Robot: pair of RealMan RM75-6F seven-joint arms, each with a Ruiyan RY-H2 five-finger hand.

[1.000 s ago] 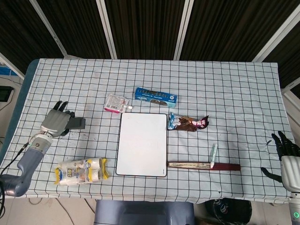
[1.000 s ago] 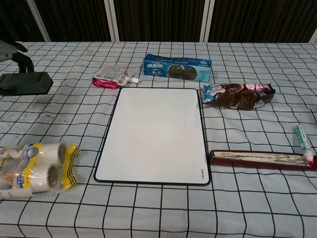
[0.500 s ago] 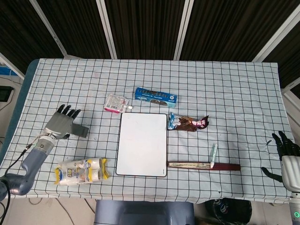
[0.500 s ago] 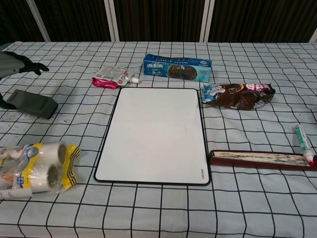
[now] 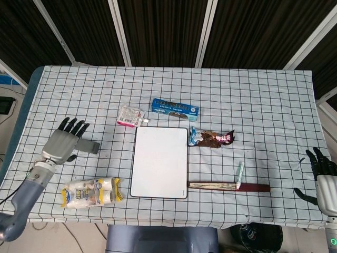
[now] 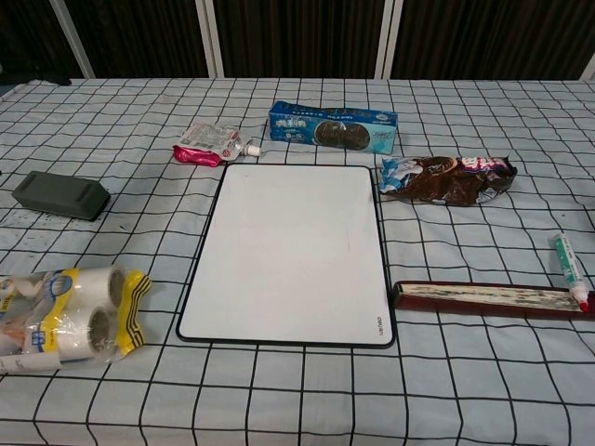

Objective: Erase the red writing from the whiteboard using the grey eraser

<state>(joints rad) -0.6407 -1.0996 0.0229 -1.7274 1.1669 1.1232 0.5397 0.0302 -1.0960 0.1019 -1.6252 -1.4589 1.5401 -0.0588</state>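
The whiteboard [image 5: 159,162] [image 6: 290,251] lies flat at the table's middle, and its surface looks plain white in both views. To its left the grey eraser [image 5: 90,147] [image 6: 60,194] lies on the cloth with nothing holding it. My left hand [image 5: 66,144] hovers just left of the eraser with fingers spread, holding nothing and covering the eraser's left end in the head view. Its fingers show at the top left edge of the chest view. At the far right edge, off the table, my right hand [image 5: 322,174] holds nothing, its fingers apart.
A blue cookie box [image 5: 175,108] and a pink pouch [image 5: 130,116] sit behind the board. To its right are a brown snack wrapper [image 5: 211,138], a marker [image 5: 239,175] and a long dark red box [image 5: 229,186]. A pack of tape rolls [image 5: 90,192] lies front left.
My left hand let go of the eraser, which now lies flat slightly nearer the front. The hand opened and drew back to the left. The right hand stayed still.
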